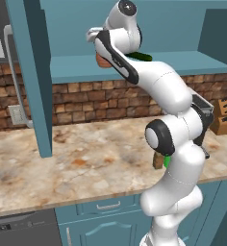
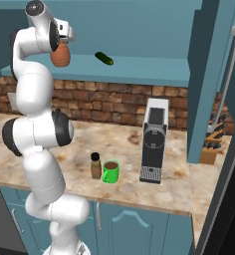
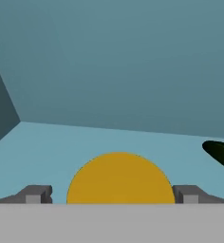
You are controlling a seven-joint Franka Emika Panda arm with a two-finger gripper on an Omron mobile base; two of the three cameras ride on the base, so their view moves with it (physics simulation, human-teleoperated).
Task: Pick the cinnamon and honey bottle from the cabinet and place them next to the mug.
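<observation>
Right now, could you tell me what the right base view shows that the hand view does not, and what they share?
Right base view alone: the mug on the counter with the cinnamon beside it, the coffee machine, the knife block and the brick wall. Hand view alone: the honey bottle's yellow lid from above, with a fingertip on each side and a gap to the left one. Both: the honey bottle, the cucumber and the cabinet shelf.
</observation>
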